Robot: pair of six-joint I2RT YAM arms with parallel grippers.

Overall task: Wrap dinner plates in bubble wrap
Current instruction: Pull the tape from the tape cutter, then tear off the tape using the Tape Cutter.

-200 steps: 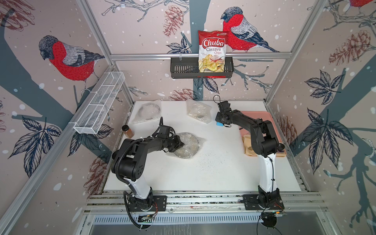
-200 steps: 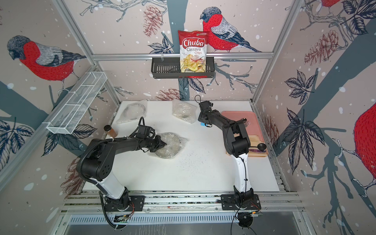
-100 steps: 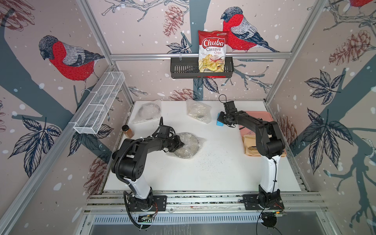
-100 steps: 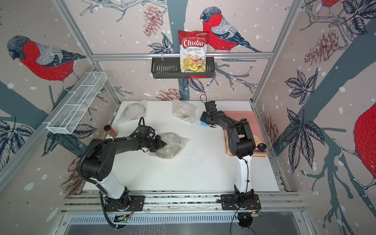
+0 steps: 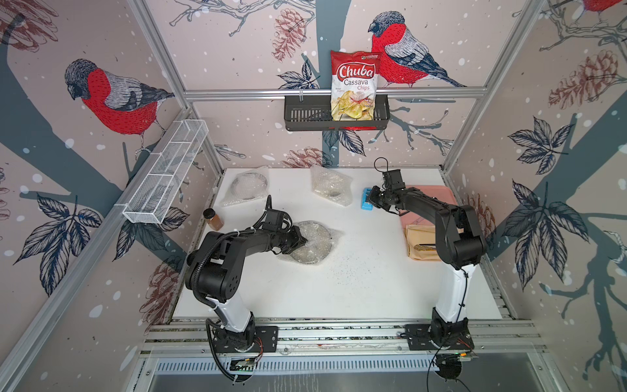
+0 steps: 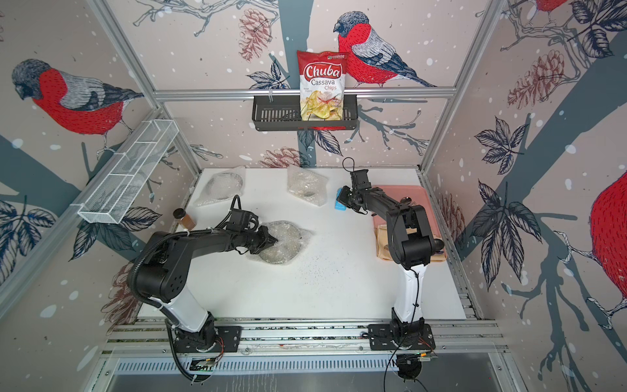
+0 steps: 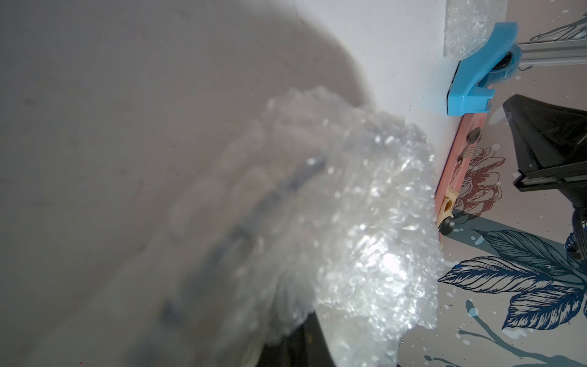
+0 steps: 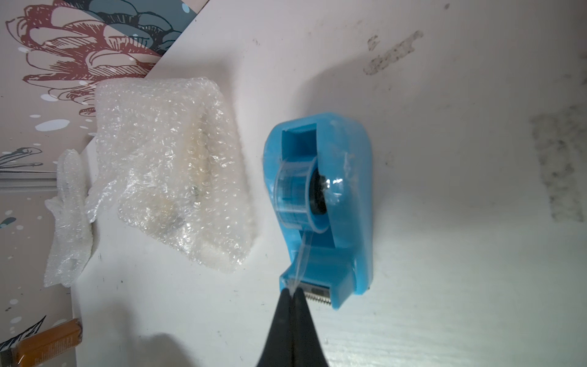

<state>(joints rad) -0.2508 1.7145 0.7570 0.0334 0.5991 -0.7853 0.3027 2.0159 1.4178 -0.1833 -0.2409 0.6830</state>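
A dinner plate [image 5: 315, 251] lies mid-table under a sheet of bubble wrap [image 5: 325, 234], seen in both top views. My left gripper [image 5: 303, 241] is shut on a fold of that bubble wrap [image 7: 349, 222], which fills the left wrist view and hides most of the fingers. Two more wrapped plates sit at the back: one at the back left [image 5: 248, 185], one at the back middle [image 5: 330, 185]. My right gripper [image 8: 291, 290] is shut on the clear tape end at the cutter of a blue tape dispenser [image 8: 320, 203], which stands beside the back-middle bundle [image 8: 168, 187].
A pink tray [image 5: 437, 193] with a cream item [image 5: 422, 242] lies along the right edge under the right arm. A brown jar [image 5: 213, 219] stands at the left edge. Dark specks [image 5: 342, 268] dot the table. A wire shelf [image 5: 166, 173] and a basket with a chips bag [image 5: 354, 88] hang on the walls.
The right gripper closed on the tape end at the dispenser's cutter and rose a little toward the front. The left arm and its bubble wrap have not moved.
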